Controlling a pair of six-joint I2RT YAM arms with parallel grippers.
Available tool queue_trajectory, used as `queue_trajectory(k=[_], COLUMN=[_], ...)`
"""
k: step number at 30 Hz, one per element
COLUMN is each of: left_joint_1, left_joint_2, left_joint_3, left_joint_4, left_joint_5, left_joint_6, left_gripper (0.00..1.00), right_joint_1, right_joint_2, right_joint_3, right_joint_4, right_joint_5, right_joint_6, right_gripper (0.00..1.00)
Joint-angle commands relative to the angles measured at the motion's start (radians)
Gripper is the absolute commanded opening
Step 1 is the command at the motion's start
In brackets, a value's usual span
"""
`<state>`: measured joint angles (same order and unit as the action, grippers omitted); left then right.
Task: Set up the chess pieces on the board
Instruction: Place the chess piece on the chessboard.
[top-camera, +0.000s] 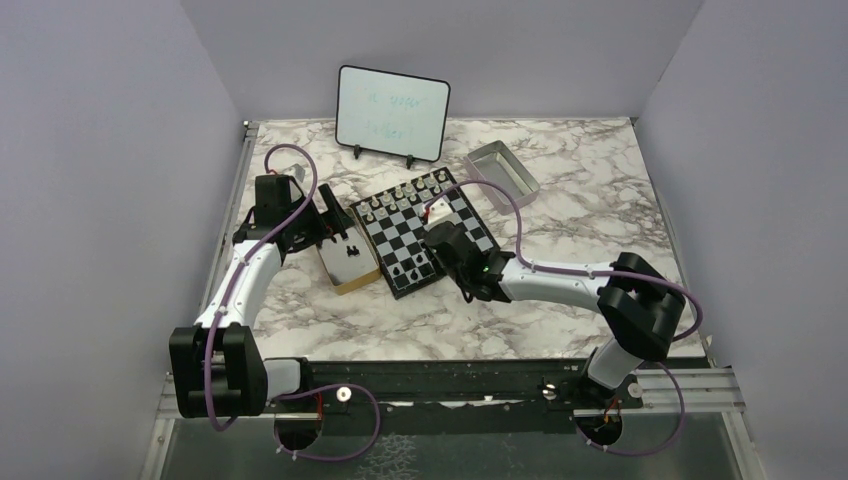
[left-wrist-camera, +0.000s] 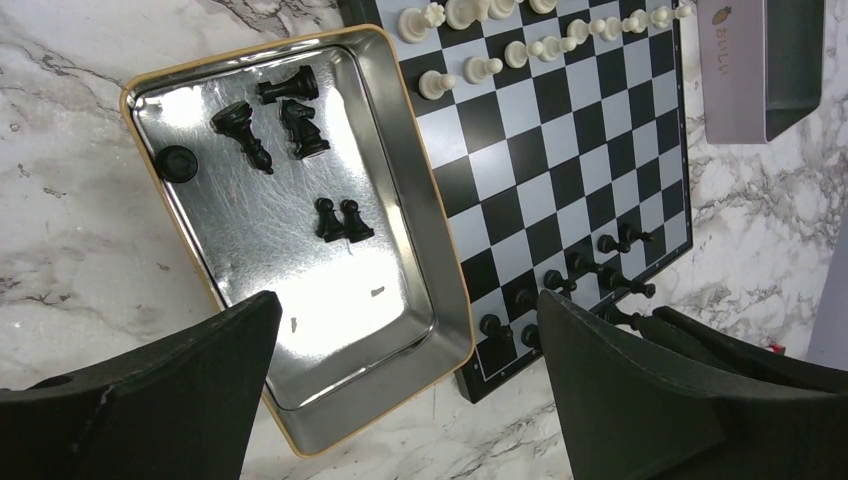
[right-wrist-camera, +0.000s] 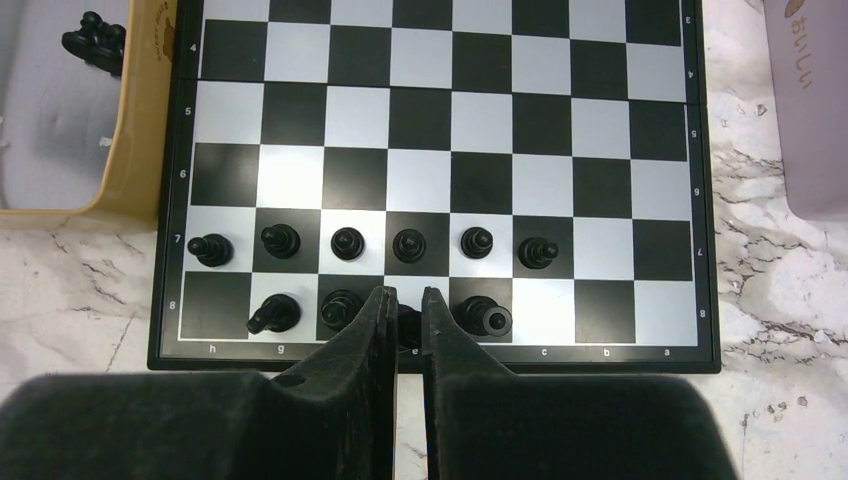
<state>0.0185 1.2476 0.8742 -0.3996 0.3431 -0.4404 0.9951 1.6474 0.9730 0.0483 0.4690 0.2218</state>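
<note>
The board (top-camera: 418, 232) lies mid-table, also in the right wrist view (right-wrist-camera: 450, 110). My right gripper (right-wrist-camera: 405, 298) is at its near edge, shut on a black chess piece (right-wrist-camera: 407, 326) standing on the e8 square. Several black pieces stand in row 7 (right-wrist-camera: 410, 243), with others beside the held one on g8 (right-wrist-camera: 272, 314), f8 (right-wrist-camera: 341, 308) and d8 (right-wrist-camera: 482, 316). My left gripper (left-wrist-camera: 408, 305) is open and empty above the tan box (left-wrist-camera: 445, 250). Several loose black pieces (left-wrist-camera: 300, 128) lie in the box.
Pale silvery-white pieces (left-wrist-camera: 470, 68) line the board's far rows. A grey metal tray (top-camera: 502, 175) stands right of the board's far corner, a small whiteboard (top-camera: 392, 112) behind. The tan box (top-camera: 345, 262) touches the board's left side.
</note>
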Motion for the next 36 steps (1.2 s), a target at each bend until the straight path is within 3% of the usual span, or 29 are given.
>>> queue_trajectory(k=[1, 28, 36], left_joint_1=[0.003, 0.003, 0.003], left_joint_2=[0.006, 0.006, 0.005], left_joint_3=[-0.007, -0.001, 0.0], left_joint_4=[0.022, 0.015, 0.015], left_joint_5=[0.033, 0.033, 0.03], left_joint_6=[0.014, 0.023, 0.023], left_gripper=[0.99, 0.99, 0.99], right_joint_1=[0.007, 0.008, 0.015], right_joint_2=[0.018, 0.093, 0.087], right_joint_3=[0.003, -0.01, -0.018], right_joint_4=[0.05, 0.084, 0.085], right_joint_5=[0.038, 0.086, 0.085], right_joint_6=[-0.018, -0.014, -0.007], right_gripper=[0.11, 0.11, 0.15])
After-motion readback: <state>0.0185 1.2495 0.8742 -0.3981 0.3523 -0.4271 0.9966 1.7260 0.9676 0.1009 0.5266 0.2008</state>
